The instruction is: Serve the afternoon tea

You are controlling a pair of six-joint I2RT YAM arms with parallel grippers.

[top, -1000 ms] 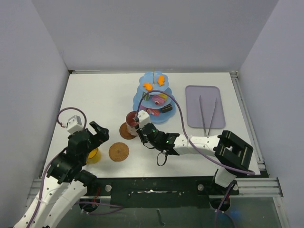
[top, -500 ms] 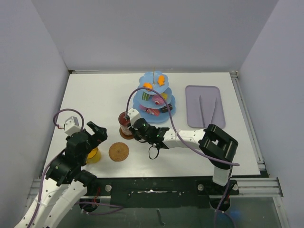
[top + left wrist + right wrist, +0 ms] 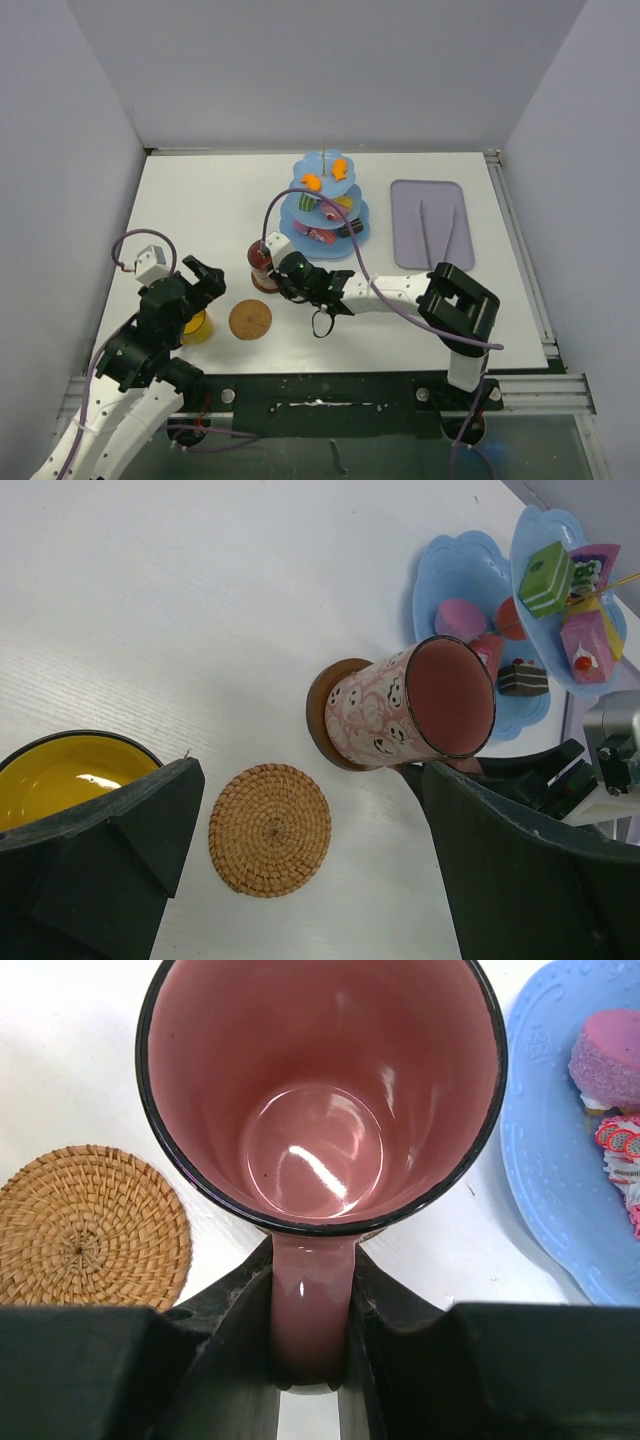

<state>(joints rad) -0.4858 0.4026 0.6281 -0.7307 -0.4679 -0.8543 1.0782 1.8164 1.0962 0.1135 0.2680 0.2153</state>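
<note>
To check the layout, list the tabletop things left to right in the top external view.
yellow mug → bare coaster → three-tier stand → lilac tray. Left out: the dark-red mug, which is above the bare coaster in the view.

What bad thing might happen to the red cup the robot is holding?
The right fingers pinch the dark-red mug only by its handle, so it might twist or slip out. The blue stand is right beside the mug, so a careless swing may bump it and knock off the toy cakes.
</note>
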